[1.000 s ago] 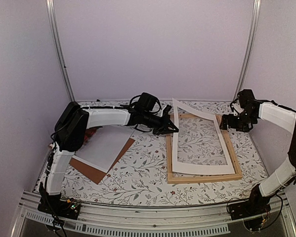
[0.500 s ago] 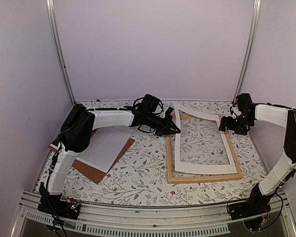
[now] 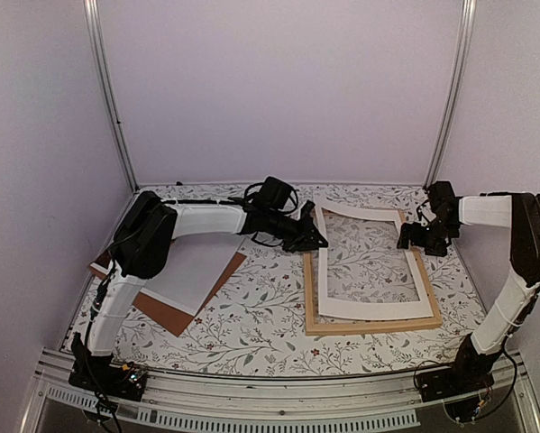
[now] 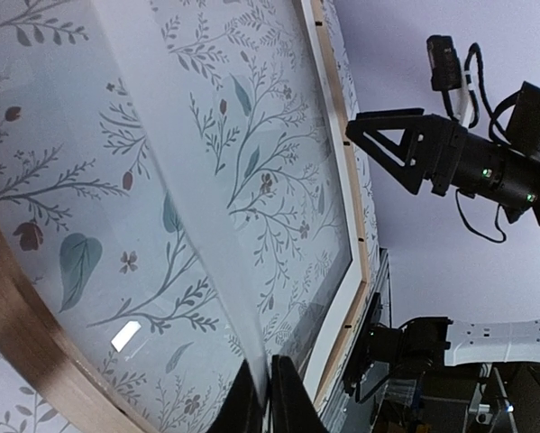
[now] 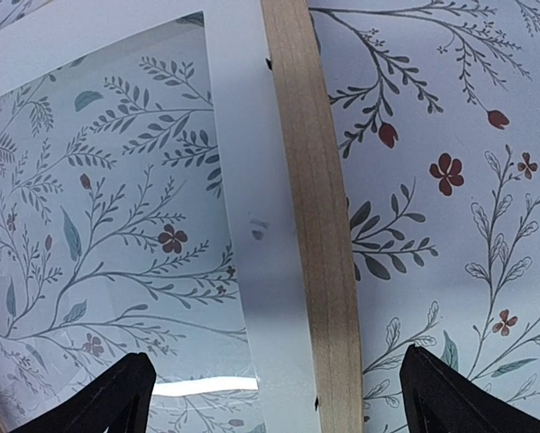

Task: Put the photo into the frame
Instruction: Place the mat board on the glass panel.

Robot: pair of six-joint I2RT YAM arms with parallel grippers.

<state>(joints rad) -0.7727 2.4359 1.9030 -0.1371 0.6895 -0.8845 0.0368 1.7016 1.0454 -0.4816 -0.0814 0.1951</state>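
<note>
Photo [image 3: 193, 271] lies white side up on the left of the bench [image 3: 260, 311], resting on a brown board [image 3: 172, 316], well apart from the frame [image 3: 373, 325]. That frame sits on the right, with a white mat [image 3: 378, 309] over it. My left gripper [image 3: 315, 237] is at the mat's left side, fingers nearly together and pinching its thin edge. My right gripper [image 3: 414, 236] hovers over the frame's right rail toward the far end, fingers spread wide and gripping nothing; the wood rail and a mat strip show between them.
</note>
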